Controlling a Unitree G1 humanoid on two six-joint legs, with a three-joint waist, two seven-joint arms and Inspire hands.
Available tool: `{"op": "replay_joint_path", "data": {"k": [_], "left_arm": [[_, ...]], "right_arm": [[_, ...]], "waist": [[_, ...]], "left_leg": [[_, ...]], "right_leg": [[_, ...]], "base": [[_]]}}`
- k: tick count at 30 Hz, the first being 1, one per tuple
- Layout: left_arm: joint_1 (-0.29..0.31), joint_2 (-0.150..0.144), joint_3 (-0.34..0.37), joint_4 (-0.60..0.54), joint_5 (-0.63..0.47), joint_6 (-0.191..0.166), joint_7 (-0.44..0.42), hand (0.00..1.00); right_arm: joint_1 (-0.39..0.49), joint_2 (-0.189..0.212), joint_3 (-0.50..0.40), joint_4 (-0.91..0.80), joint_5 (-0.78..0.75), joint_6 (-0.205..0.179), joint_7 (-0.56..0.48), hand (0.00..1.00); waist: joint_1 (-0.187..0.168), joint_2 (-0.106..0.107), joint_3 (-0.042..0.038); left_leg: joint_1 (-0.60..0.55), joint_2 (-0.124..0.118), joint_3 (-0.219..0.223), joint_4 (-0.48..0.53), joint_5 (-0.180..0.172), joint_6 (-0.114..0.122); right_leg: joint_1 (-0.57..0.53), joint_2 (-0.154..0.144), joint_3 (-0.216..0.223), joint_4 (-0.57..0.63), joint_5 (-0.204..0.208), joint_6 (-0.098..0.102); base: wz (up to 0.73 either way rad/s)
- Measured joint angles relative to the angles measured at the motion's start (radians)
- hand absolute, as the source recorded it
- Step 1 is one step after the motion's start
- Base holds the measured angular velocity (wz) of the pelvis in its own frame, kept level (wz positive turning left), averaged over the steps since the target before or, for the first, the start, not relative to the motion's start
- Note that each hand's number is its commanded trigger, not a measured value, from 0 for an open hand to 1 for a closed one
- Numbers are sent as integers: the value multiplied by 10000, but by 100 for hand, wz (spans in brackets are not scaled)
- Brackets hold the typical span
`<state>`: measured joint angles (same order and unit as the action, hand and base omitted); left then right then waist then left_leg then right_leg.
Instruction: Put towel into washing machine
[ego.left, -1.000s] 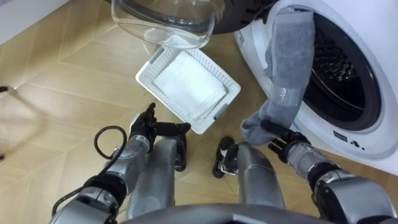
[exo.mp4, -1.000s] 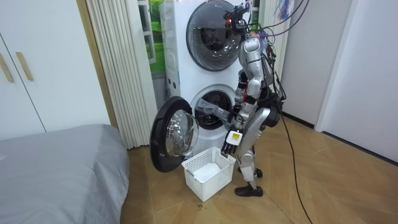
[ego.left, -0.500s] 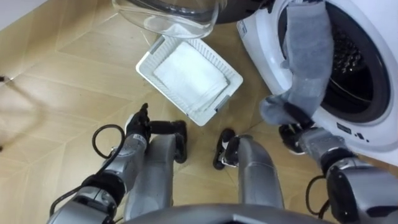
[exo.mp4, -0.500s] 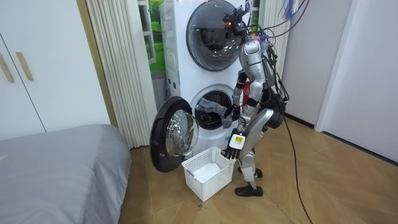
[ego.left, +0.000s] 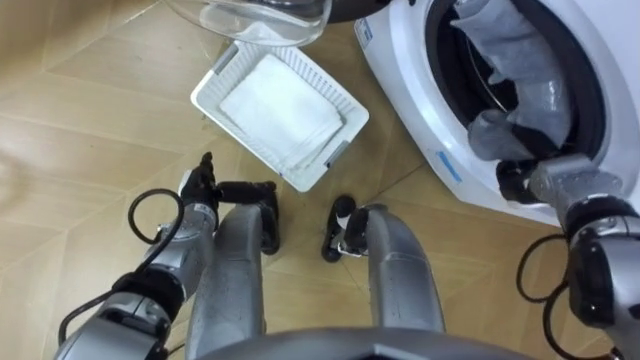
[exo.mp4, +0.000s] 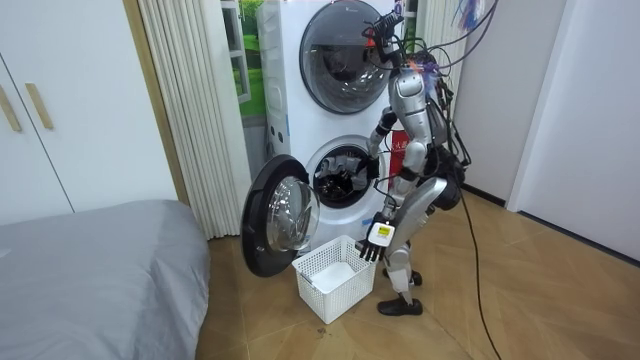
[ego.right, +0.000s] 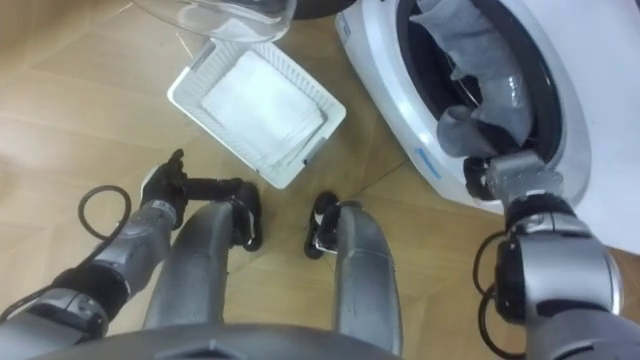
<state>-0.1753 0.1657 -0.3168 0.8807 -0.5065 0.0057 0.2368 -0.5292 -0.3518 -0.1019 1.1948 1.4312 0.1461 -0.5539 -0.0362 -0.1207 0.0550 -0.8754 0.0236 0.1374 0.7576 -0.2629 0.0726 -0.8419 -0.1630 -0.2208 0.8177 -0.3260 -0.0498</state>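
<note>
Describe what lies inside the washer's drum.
A grey towel fills the mouth of the drum, with the right hand at its lower end. The towel hides whatever lies deeper.

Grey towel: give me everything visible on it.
The grey towel is soft, thick-looking cloth with a flatter woven band across it. It lies crumpled and folded in the mouth of the washing machine, draped over the lower rim of the dark drum opening. Its lower end is bunched at the right hand, whose fingers look curled on it.

Grey towel (ego.left: 522, 62) — soft matt cloth, white basket (ego.left: 211, 77) — ribbed plastic, floor (ego.left: 80, 120) smooth wood
</note>
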Motion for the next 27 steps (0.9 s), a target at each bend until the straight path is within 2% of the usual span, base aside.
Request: {"op": "replay_joint_path", "data": {"k": [8,9,10,11,18,27], "left_arm": [[49,45,13,-2,415,-146,181,0],[47,43,15,-3,440,-148,183,0],[51,27,15,-6,592,-149,204,0],[54,3,15,-23,752,-149,236,0],[215,53,81,-429,866,-148,333,0],[316,54,96,-761,865,-163,336,0]], "right_arm": [[-173,-67,-16,-244,305,-4,-601,100],[-183,-67,-15,-271,339,-4,-614,86],[-228,-71,-15,-287,383,-4,-653,88],[-263,-72,-15,-287,390,-4,-665,100],[-272,-130,-17,-298,616,-25,-747,100],[-442,-430,-19,-354,1325,-52,-1197,100]], "waist": [[-93,-25,2],[-96,-36,2],[-102,-51,5],[-107,-51,5],[-106,-51,5],[0,-43,2]], "left_leg": [[-40,-38,116,4,21,49],[-41,-40,160,12,24,55],[-47,-37,259,52,17,69],[-52,-37,292,56,13,76],[-64,-49,300,74,-28,146],[-281,-35,495,248,-84,240]], "right_leg": [[-103,-77,63,69,9,36],[-140,-89,102,100,6,41],[-205,-98,196,179,-6,60],[-235,-97,237,199,-8,63],[-271,-109,270,292,-23,88],[-571,-100,412,490,-50,145]], "base": [[0],[-8],[-9],[-7],[0],[-2]]}}
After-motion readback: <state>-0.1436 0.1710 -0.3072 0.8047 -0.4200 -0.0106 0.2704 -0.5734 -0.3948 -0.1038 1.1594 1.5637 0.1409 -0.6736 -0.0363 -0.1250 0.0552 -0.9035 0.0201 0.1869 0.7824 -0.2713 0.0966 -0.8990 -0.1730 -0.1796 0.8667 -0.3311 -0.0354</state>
